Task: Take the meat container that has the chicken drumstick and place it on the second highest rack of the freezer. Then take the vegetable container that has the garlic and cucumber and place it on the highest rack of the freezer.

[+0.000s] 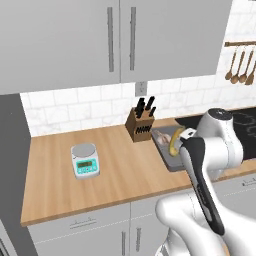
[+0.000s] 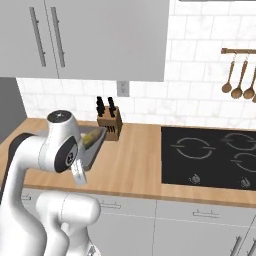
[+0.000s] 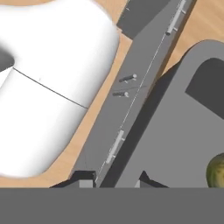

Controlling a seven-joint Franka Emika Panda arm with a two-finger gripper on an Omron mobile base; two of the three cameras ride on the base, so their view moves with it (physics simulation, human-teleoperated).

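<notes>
Closest to you, the gripper (image 3: 114, 180) has its jaws almost shut. They look pinched on the thin edge of the grey vegetable container (image 3: 175, 131). That looks like a small hold on a wide tray, so it is the first thing that could go wrong. If the tray tips, it can slip out of the jaws.

In the hand view the tray hangs over the wood, not over the cabinet fronts. So I think it is over the counter. If it drops here, it falls onto the counter.

The cucumber (image 1: 175, 142) lies loose in the tray, near one end. I cannot pick out the garlic for sure. If you turn the hand fast or tilt it, the cucumber can roll out over the low wall.

The tray sits very close to the arm's own big white joint. A sharp turn could knock the tray against it.

A bit farther back, the knife block (image 1: 141, 123) stands just beside the tray. Swing wide and a corner could hit it.

Farther left, the scale (image 1: 85, 160) sits on the counter (image 1: 50, 180). Carry the tray high enough to pass over it.

Farthest left, a tall dark-grey side (image 1: 10, 150) is likely the freezer. You cannot see its door or racks, so go slow there.
</notes>
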